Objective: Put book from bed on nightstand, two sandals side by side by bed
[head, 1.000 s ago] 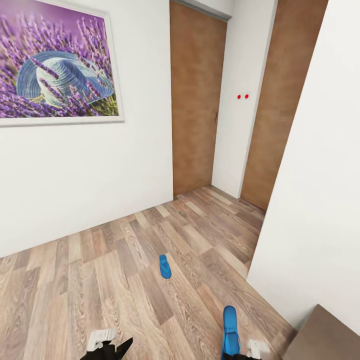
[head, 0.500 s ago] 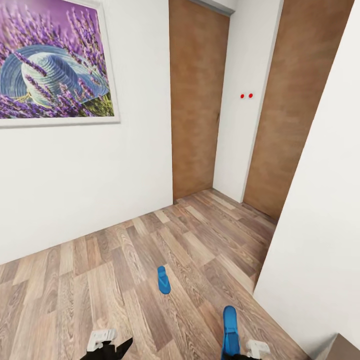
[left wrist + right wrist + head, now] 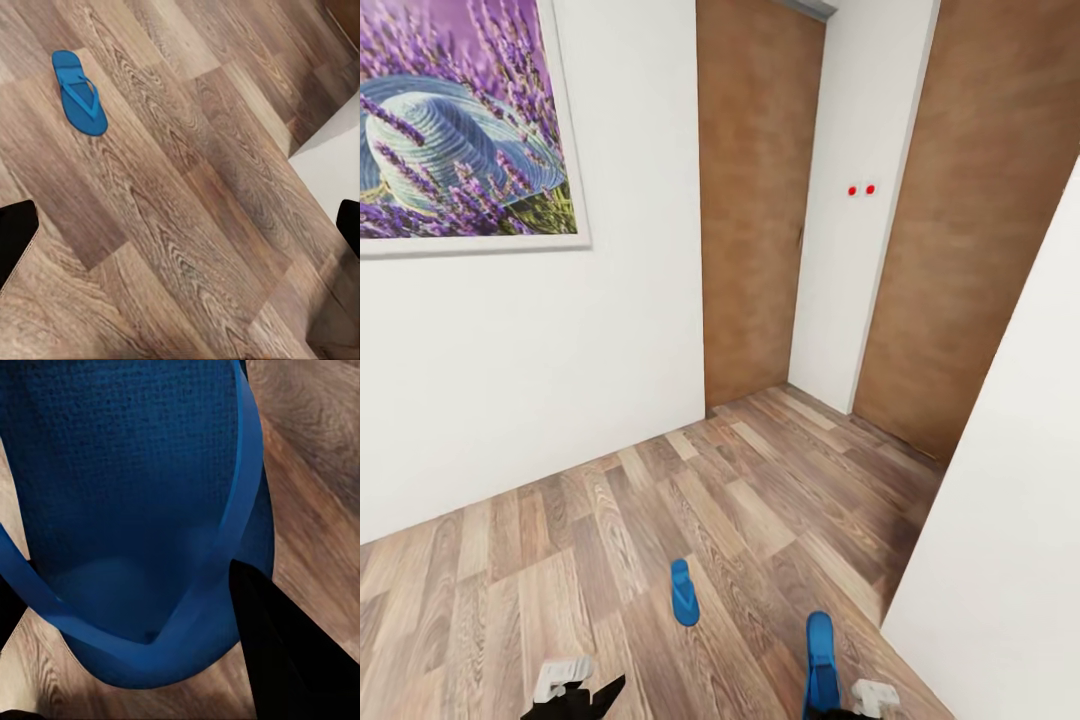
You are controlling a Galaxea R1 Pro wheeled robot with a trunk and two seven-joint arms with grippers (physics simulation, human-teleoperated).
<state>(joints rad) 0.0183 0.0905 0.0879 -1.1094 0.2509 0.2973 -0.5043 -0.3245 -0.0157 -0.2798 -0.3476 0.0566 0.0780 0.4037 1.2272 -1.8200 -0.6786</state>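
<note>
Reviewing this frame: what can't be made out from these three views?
- Right gripper, head view: cut off by the bottom edge, so its hold on the held sandal is hidden; in the right wrist view the sandal's sole blocks the contact.
- Left gripper, head view: mostly cut off below; the left wrist view catches dark finger edges at opposite borders.
- Floor sandal: strap detail too small.

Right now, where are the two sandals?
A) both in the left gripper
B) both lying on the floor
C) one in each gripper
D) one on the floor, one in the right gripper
D: one sandal lies flat on the wood floor, while the other sandal sits in the right gripper, its strap against a finger in the right wrist view.
</note>
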